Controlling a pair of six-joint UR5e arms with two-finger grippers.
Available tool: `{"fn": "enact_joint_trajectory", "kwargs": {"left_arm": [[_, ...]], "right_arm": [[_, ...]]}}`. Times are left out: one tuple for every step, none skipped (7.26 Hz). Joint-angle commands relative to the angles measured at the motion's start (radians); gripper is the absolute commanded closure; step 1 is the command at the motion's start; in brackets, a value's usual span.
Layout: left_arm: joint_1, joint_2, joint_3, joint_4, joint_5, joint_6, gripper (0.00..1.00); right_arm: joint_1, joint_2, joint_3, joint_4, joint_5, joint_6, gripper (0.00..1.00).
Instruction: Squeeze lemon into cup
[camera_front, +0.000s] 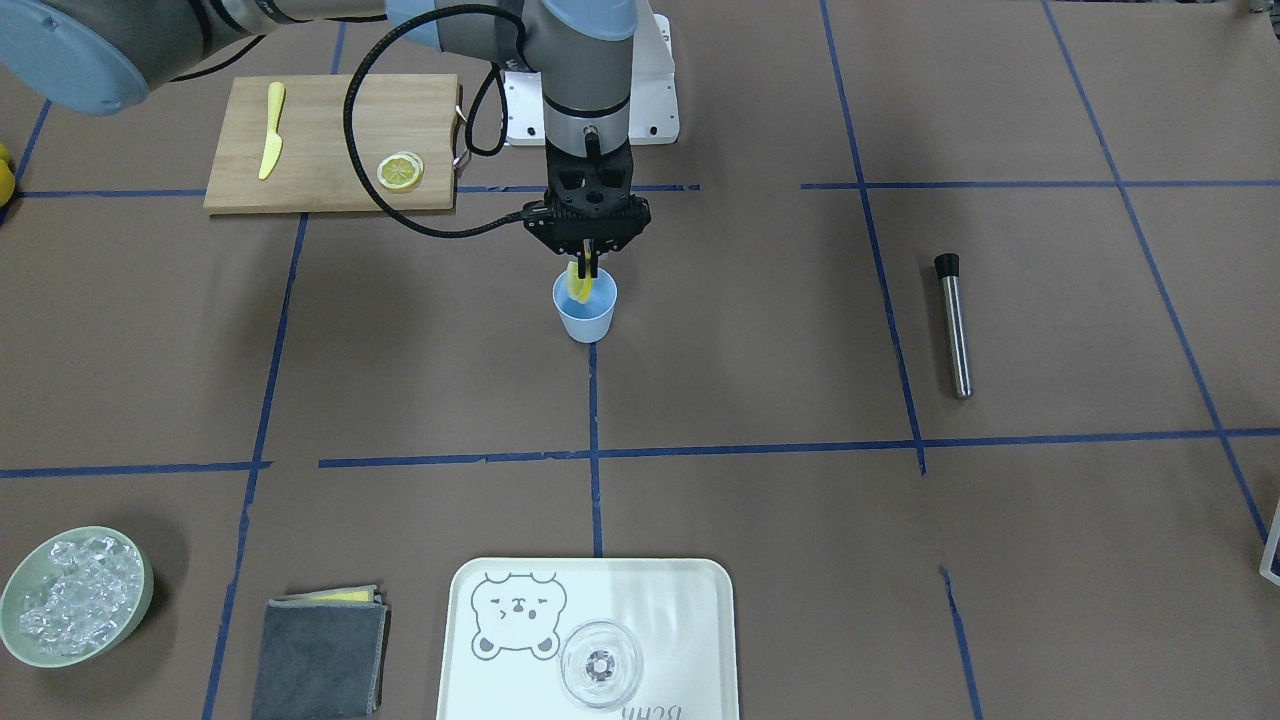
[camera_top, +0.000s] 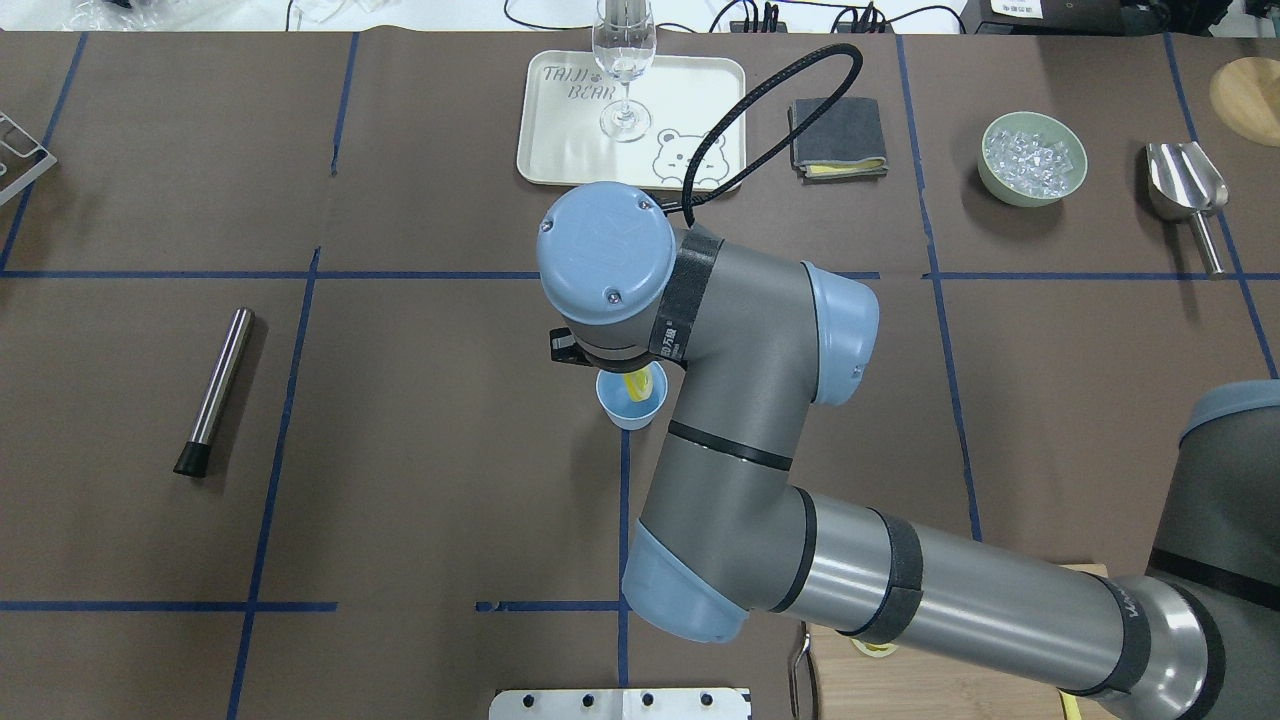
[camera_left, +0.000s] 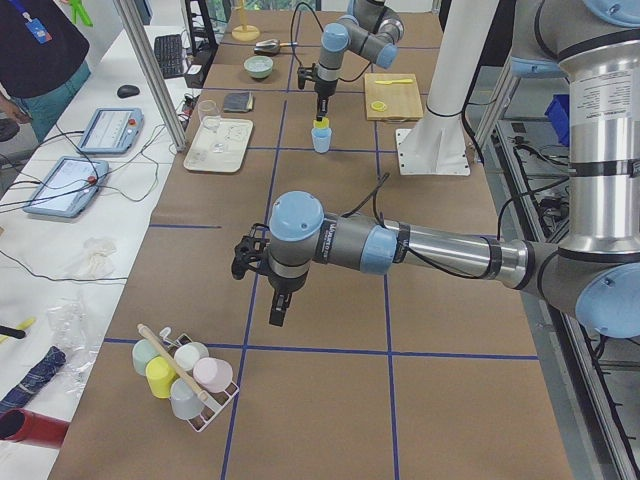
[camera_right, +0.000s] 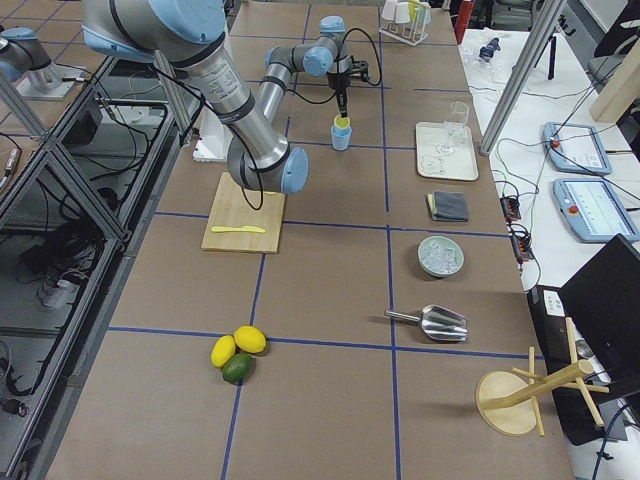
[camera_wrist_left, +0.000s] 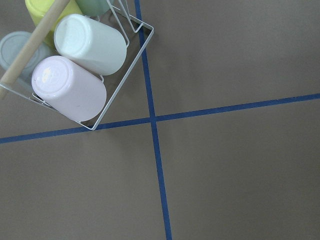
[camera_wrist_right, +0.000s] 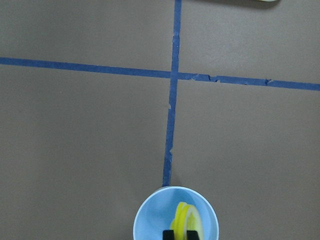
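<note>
Grey tubes (camera_top: 960, 590), pale-blue joint caps (camera_top: 606, 252)
The right arm (camera_top: 760, 330) and left arm (camera_left: 420, 245) are ringed with black bands; a black cable (camera_front: 348, 105) is run to the black right gripper (camera_front: 584, 272).

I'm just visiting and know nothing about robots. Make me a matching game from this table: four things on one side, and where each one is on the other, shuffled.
Things:
1. blue cup
2. yellow knife
3. ice
4. stemmed glass

Places:
A. on the white tray
B. on the wooden board
C. below the right end effector, which pinches a lemon slice
D. in the green bowl

Pairs: 1-C, 2-B, 3-D, 4-A.
</note>
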Motion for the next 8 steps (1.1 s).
{"fn": "enact_joint_trajectory", "kwargs": {"left_arm": [[0.0, 0.001, -0.002, 0.001, 0.0, 0.0, 0.0], [0.0, -0.001, -0.002, -0.001, 0.0, 0.002, 0.0], [0.0, -0.001, -0.004, -0.001, 0.0, 0.0, 0.0], [0.0, -0.002, -0.002, 0.001, 0.0, 0.0, 0.0], [0.002, -0.008, 0.001, -0.001, 0.0, 0.0, 0.0], [0.0, -0.017, -0.002, -0.001, 0.002, 0.0, 0.0], [0.0, -0.024, -0.007, -0.001, 0.002, 0.002, 0.0], [0.0, -0.042, -0.01, -0.001, 0.003, 0.002, 0.0]], "right_arm": [[-0.001, -0.007, 0.014, 0.0, 0.001, -0.005, 0.0], [-0.001, -0.005, 0.024, 0.0, 0.003, -0.005, 0.0], [-0.001, -0.011, 0.052, -0.003, 0.006, -0.01, 0.0], [0.008, -0.048, 0.092, -0.005, 0.023, -0.07, 0.0], [0.08, -0.089, 0.111, -0.005, 0.084, -0.208, 0.0], [0.193, -0.146, 0.126, 0.0, 0.198, -0.353, 0.0], [0.332, -0.219, 0.148, 0.0, 0.31, -0.558, 0.0], [0.495, -0.314, 0.13, 0.0, 0.401, -0.855, 0.0]]}}
